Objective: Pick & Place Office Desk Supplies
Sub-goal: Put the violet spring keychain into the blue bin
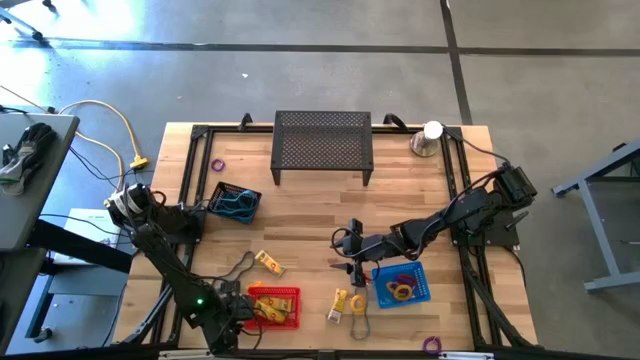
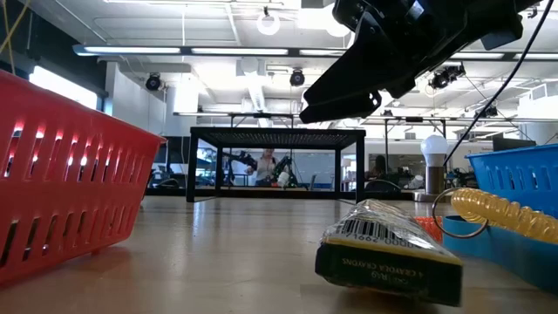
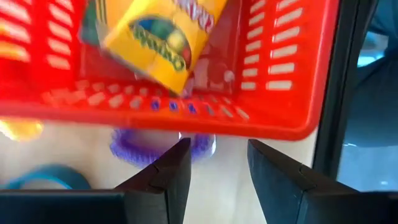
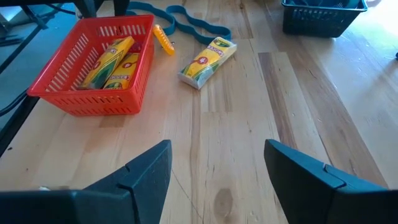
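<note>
Two yellow crayon boxes (image 4: 112,62) lie flat inside the red basket (image 4: 68,99). A third crayon box (image 4: 208,62) lies on the table beside it, near a teal band (image 4: 193,25).

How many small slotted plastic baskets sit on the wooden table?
3: a red basket front left, a blue basket front right, a dark navy basket farther back on the left. None seems hidden.
</note>
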You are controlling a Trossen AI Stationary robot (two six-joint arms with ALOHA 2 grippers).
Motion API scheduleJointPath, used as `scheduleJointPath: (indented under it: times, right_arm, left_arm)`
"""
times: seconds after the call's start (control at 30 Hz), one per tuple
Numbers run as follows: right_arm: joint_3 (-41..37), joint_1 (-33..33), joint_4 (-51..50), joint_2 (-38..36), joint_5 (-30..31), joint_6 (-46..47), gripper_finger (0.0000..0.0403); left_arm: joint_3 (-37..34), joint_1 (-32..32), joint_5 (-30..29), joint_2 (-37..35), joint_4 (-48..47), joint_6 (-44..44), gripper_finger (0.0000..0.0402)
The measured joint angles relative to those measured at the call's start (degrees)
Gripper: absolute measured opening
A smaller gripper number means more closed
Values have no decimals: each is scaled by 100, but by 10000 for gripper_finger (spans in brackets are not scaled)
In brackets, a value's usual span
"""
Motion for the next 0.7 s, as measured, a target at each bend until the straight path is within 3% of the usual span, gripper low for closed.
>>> scheduleJointPath:
  times: [0.43, 0.7]
  right_arm:
    - [2, -52, 0, 0, 0, -15, 245]
    - [1, -55, 0, 0, -1, -84, 245]
  left_arm:
    - [0, 0, -345, 20, -306, 177, 151]
    - [26, -2, -203, 423, -234, 359, 151]
